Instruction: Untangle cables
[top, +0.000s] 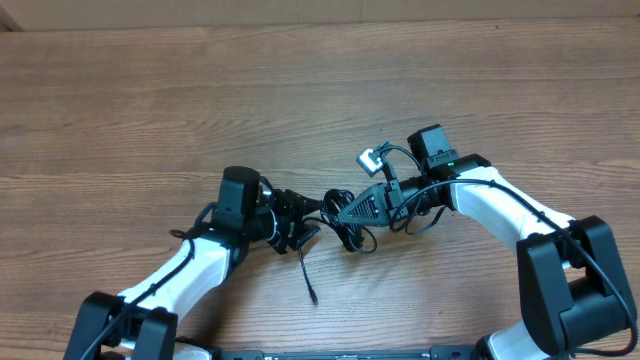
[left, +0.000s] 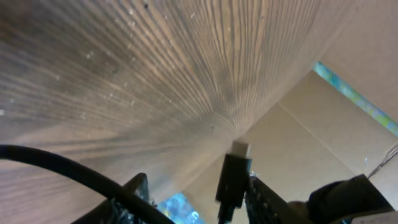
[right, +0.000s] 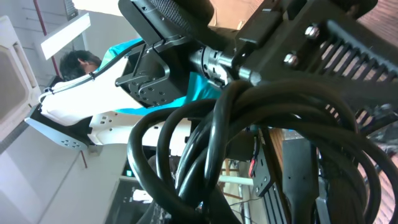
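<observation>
Sitting just right of the frame's middle in the overhead view, the cables (top: 346, 230) are a tight black knot held above the wooden table (top: 150, 100), wedged between the two arms. One loose tail (top: 307, 275) runs out of the knot straight toward the bottom edge, its long axis almost vertical and leaning slightly right. A separate lead loops up to the upper right and ends in the right gripper's silvery wrist camera, tilted toward the upper left.

The right gripper (top: 342, 212) reaches in from the right and is clamped on the top of the bundle. The left gripper (top: 300, 230) comes in from the left, touching the knot's left side.

Down at the left wrist, there is the end of the loose tail: a black plug (left: 233, 180) with a pale tip stands upright in the lower middle, pointing away from the camera and resting against the right-hand finger (left: 264, 202). The left gripper (left: 196, 196) has its jaws well apart, wider than that plug, so nothing is pinched between them. A thick black strand (left: 62, 165) sweeps across the lower left.

The right wrist view shows the tangle up close: several glossy loops (right: 199, 149) fill the middle, pressed under the ribbed finger (right: 348, 43) at upper right. The plug doesn't show here.
</observation>
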